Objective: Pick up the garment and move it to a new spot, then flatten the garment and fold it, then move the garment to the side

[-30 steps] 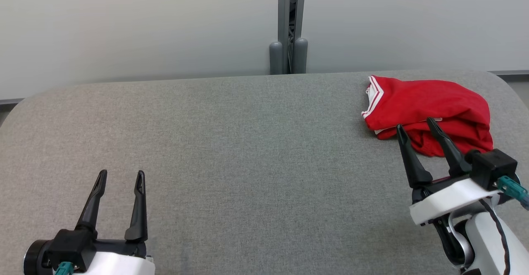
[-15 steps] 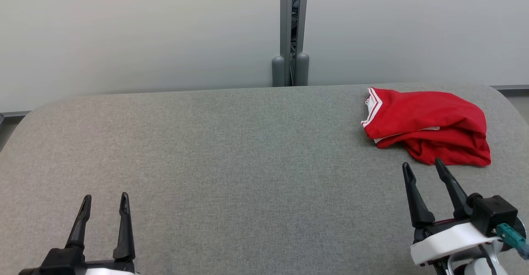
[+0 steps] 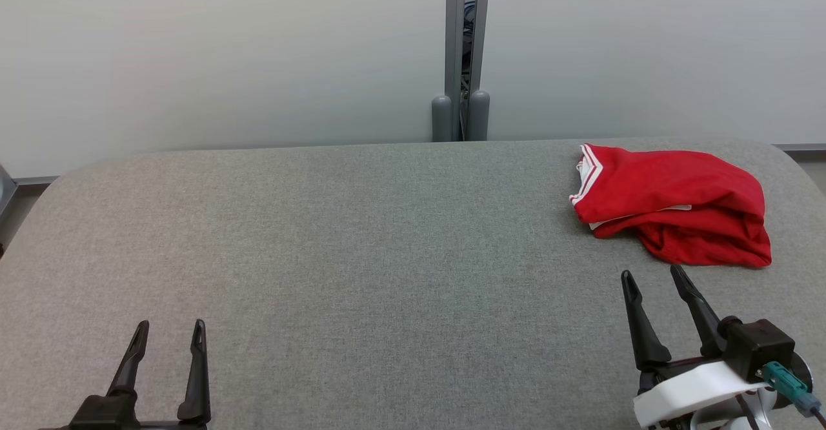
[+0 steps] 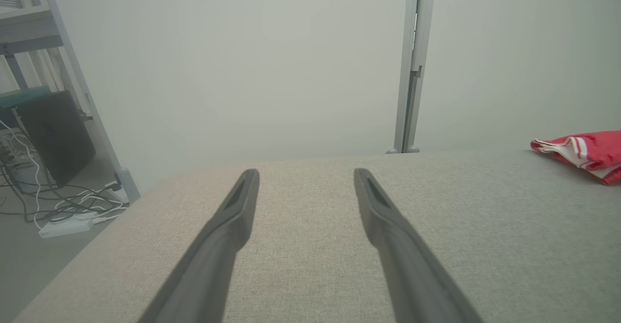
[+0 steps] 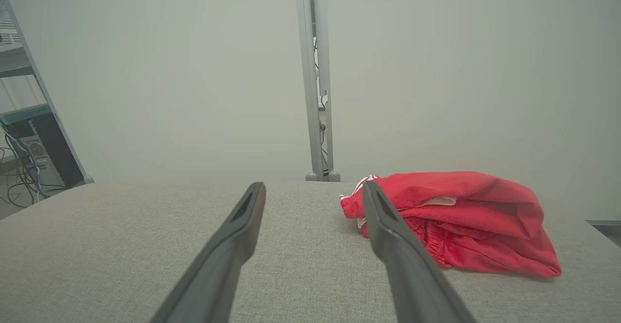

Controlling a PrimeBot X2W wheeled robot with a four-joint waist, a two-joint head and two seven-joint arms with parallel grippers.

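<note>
The garment (image 3: 674, 203) is a red piece with white trim, folded into a loose bundle at the far right of the grey padded table (image 3: 387, 255). It also appears as the garment (image 5: 461, 221) in the right wrist view and the garment (image 4: 587, 151) at the right edge of the left wrist view. My right gripper (image 3: 650, 277) stands open just in front of the bundle, apart from it, holding nothing. My left gripper (image 3: 169, 328) is open at the table's near left, far from the cloth.
A pale partition wall with a grey vertical post (image 3: 466, 55) runs behind the table. The rounded table edges lie left and right. A shelf with a dark case and cables on the floor (image 4: 53, 168) stands beyond the left end.
Both grippers have drawn back toward me; the right one, which overlapped the garment's near edge, now sits apart from it. The head camera has tilted, shifting the whole picture down. The garment lies still.
</note>
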